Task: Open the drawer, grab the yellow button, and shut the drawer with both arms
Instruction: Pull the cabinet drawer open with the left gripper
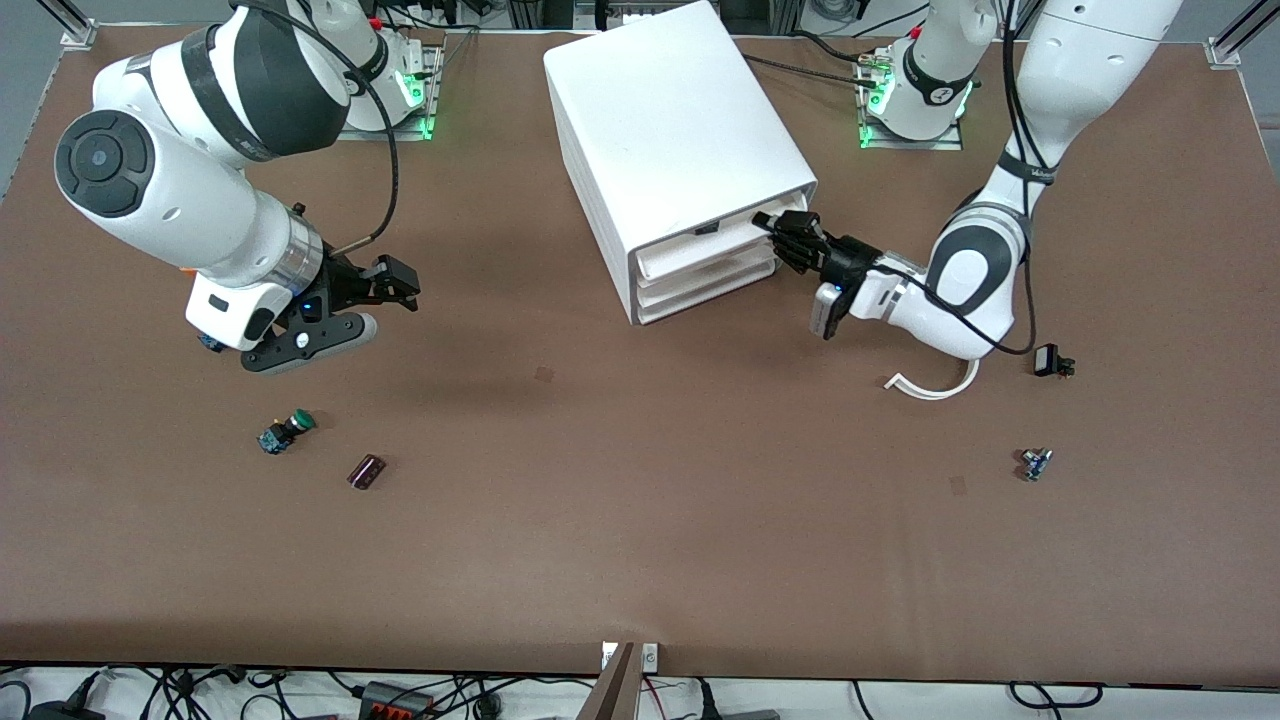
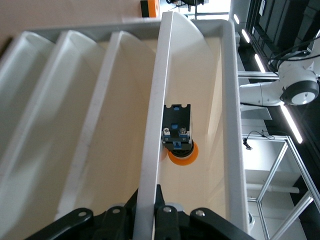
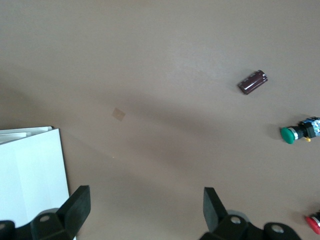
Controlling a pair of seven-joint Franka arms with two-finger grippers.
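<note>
The white cabinet [image 1: 680, 130] stands at the middle of the table, toward the robots' bases. My left gripper [image 1: 785, 235] is at the front of its top drawer [image 1: 700, 255]. In the left wrist view the left gripper [image 2: 148, 200] is shut on the drawer's thin white front wall [image 2: 155, 125]. Inside the drawer lies the button [image 2: 178, 135], its orange cap away from the front wall. My right gripper [image 1: 390, 308] hangs open over bare table toward the right arm's end. In the right wrist view the right gripper [image 3: 145, 200] holds nothing.
A green-capped button [image 1: 285, 432] and a dark cylinder [image 1: 366, 471] lie nearer the front camera than the right gripper. A red cap [image 3: 314, 223] shows in the right wrist view. A white curved strip [image 1: 935, 385], a black part [image 1: 1050, 362] and a blue part [image 1: 1035, 463] lie toward the left arm's end.
</note>
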